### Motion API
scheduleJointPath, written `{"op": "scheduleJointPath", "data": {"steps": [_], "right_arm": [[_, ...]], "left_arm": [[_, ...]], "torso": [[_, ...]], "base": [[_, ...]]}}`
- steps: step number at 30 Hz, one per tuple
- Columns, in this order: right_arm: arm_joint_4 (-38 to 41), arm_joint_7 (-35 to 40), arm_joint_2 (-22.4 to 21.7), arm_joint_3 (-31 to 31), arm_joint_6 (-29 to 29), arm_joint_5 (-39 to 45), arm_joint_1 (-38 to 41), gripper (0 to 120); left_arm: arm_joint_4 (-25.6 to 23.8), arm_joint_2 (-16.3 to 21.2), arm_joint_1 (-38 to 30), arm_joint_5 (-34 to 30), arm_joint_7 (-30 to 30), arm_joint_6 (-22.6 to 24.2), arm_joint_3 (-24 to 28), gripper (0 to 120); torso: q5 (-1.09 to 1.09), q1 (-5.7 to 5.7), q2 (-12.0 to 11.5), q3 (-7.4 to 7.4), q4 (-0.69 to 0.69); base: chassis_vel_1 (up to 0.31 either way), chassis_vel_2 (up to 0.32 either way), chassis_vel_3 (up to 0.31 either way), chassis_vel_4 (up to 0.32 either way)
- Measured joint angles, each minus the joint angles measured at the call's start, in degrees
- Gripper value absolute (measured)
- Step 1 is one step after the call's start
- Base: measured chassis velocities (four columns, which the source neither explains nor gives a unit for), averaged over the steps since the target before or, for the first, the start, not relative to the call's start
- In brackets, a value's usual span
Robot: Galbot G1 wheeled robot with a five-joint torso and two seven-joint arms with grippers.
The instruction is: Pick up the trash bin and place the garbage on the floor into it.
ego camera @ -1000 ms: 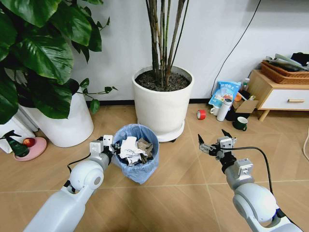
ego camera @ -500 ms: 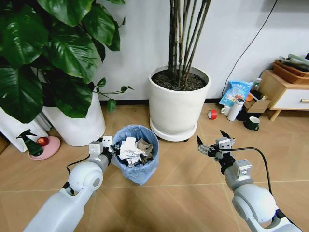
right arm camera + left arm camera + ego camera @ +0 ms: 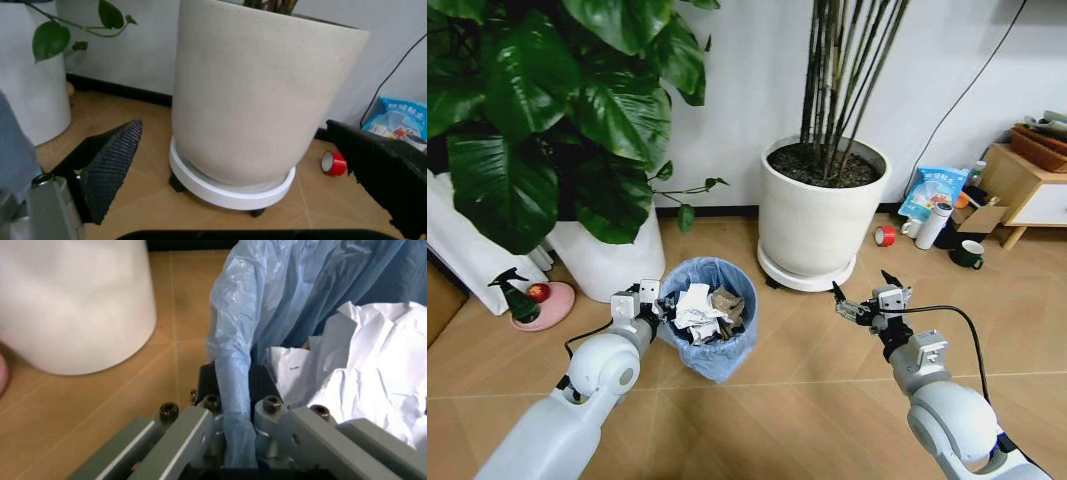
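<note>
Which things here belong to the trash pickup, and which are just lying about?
Job:
trash bin, blue liner rim pinched in the left claw
crumpled paper inside it
right claw, open, empty, above the floor

Lying about:
two white plant pots
red tape roll
white bottle, dark mug
blue bag
pink dish

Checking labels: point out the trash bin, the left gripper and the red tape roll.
trash bin (image 3: 719, 352): head view, front of its blue bag-covered wall.
left gripper (image 3: 653, 300): head view, fingertips clamped on the bin's rim.
red tape roll (image 3: 885, 236): head view, the ring's red side, on the floor.
</note>
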Motion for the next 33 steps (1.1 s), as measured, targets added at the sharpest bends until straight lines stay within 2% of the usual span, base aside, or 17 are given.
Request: {"op": "scheduleJointPath", "data": {"steps": [5,10,12,25,28,33], "right_arm": [[-0.1,0.6,-0.5,1.2,-0.4,3.1,0.2,100],[-0.9,0.8,-1.2,2.8,0.0,4.0,0.6,100],[-1.3,0.8,-1.2,3.2,0.3,4.2,0.8,100],[-1.5,0.7,0.4,3.5,1.3,3.1,-0.4,100],[-1.7,0.6,0.5,3.9,1.8,2.7,-0.5,100],[-1.7,0.6,0.4,4.2,2.2,2.6,-0.6,100]], "left_arm": [[-0.2,-0.3,0.4,-0.2,-0.2,0.0,-0.3,0],[-0.7,-0.3,1.5,-3.5,-3.8,1.4,-0.3,0],[-0.8,-0.2,2.0,-7.7,-7.8,2.8,0.1,0],[-0.3,-0.6,2.7,-10.1,-11.7,3.1,0.8,0],[0.3,-1.0,2.0,-14.7,-15.9,4.4,1.2,0],[2.2,-1.4,1.4,-16.0,-18.4,4.6,1.8,0]], "torso": [[0.02,0.0,0.0,0.0,0.0],[0.04,0.0,0.0,0.0,-0.03],[0.03,0.0,0.0,0.0,-0.03],[0.01,0.0,0.0,0.0,-0.02],[0.02,0.0,0.0,0.0,-0.02],[0.01,0.0,0.0,0.0,-0.02]], "base": [[0.077,0.079,-0.06,-0.08],[-0.034,-0.036,0.012,0.024],[-0.024,-0.032,0.009,0.001],[0.0,0.0,0.0,0.0],[0.0,0.0,0.0,0.0],[0.0,0.0,0.0,0.0]]}}
